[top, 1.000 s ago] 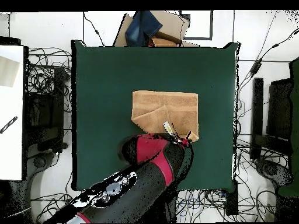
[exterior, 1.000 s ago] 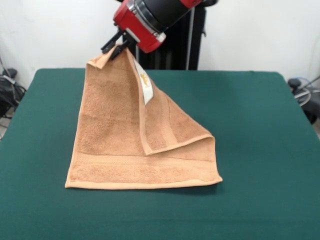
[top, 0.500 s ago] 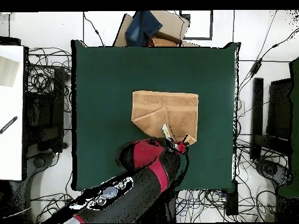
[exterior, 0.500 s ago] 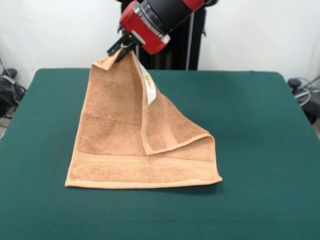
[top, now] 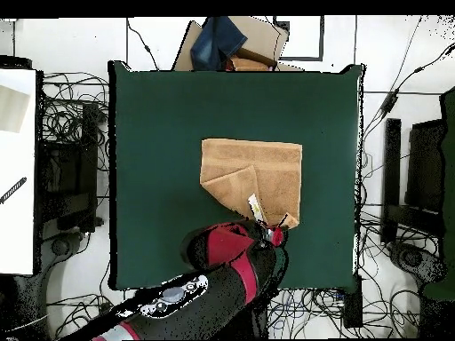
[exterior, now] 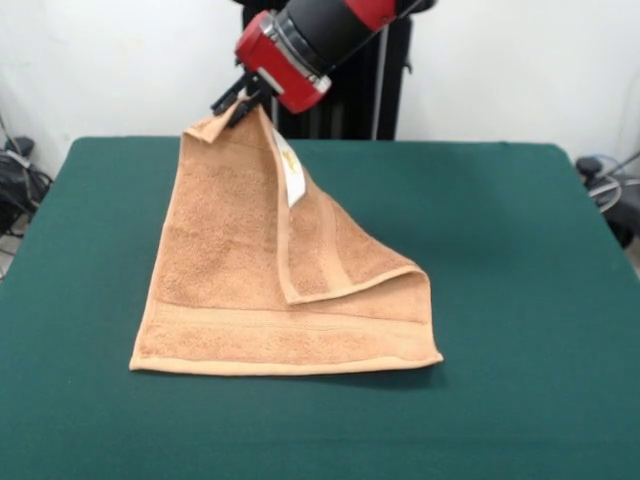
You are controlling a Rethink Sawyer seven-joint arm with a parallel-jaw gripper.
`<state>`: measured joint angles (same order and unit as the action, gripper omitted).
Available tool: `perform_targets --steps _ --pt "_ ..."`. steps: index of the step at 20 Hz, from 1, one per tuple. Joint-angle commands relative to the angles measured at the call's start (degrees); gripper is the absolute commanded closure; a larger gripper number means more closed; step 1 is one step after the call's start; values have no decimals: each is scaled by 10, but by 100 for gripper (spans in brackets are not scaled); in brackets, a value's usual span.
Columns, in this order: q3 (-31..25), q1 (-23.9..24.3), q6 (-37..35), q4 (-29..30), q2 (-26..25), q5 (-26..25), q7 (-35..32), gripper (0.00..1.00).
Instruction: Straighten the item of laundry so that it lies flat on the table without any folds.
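You have the table [exterior: 520, 260], a broad spread of dark green cloth, with plenty of bare room on every side of the towel [exterior: 230, 270], which sits roughly in the middle and a little toward the robot's side. The towel is tan terry, soft and limp, and light enough that one corner pinch lifts a whole flap; its near edge lies flat on the green, while the far part rises in a tent up to the arm [exterior: 320, 25]. One side is doubled over, so a diagonal fold runs down from the raised corner to the side edge, and the border band of that flap shows on top. In the overhead view the same fold shows as a darker triangle on the towel [top: 253, 173]. Expect the cloth to drape and drag rather than slide cleanly: terry on a cloth surface will likely grip, so pull slowly and keep it low. The gripper [exterior: 240, 98] is closed down on the raised corner, with the fabric bunched between its dark tips. That corner looks the right hold; judging from the fold, carrying it away from the flat edge should open the flap. Just below the pinch hangs the small white tag [exterior: 291, 170], sewn to the hem, which marks the folded edge for you.
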<state>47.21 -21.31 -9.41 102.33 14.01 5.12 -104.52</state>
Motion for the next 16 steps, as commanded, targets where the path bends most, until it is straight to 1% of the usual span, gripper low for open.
perform_targets --steps 1,13,16 --pt "-61 -1 46 55 -30 51 -179 100" --pt "-89 13 104 67 -54 66 -152 100" --pt "-99 13 122 71 -62 75 -161 100"
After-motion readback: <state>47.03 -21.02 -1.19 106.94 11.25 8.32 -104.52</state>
